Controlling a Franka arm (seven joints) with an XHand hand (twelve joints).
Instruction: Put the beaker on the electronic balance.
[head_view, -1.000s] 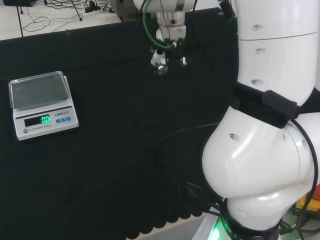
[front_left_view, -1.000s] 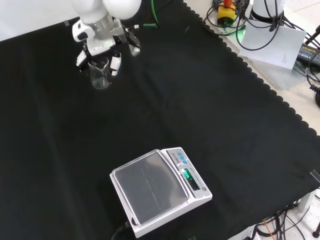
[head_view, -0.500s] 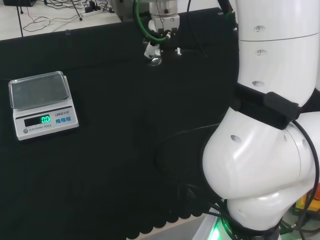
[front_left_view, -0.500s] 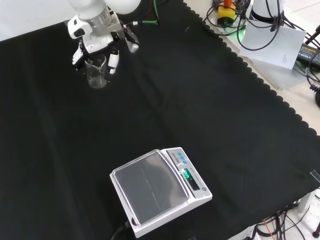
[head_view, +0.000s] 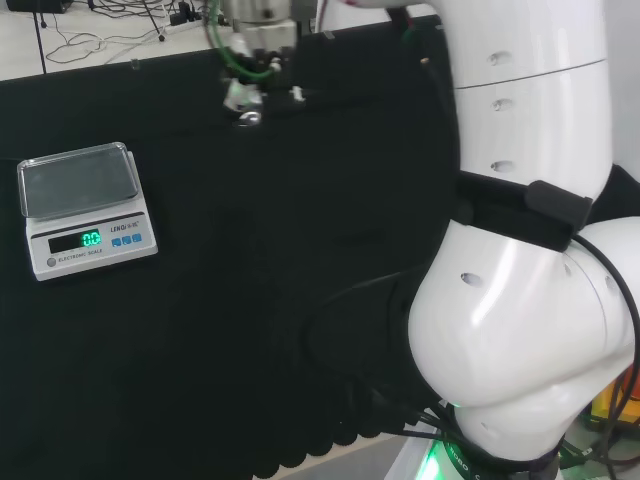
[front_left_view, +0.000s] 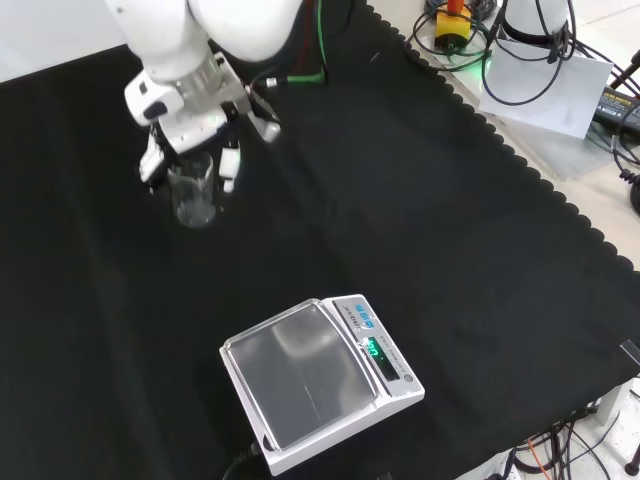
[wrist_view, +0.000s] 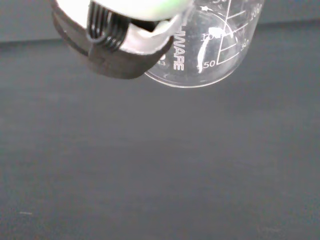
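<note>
Up above the cloth and still far from the electronic balance (front_left_view: 318, 382), the hand (front_left_view: 190, 115) has its fingers curled round the clear beaker (front_left_view: 194, 192) and has carried it closer to the balance, so the trip is well begun.

Black-clothed bench (front_left_view: 420, 190) with an electronic balance (front_left_view: 320, 383) directly on it.

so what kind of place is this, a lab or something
Most likely a robotics lab set up for chemistry-style bench work. A clear graduated beaker sits in the robot hand, an electronic balance stands on the black cloth, and cables lie along the bench edges.
</note>
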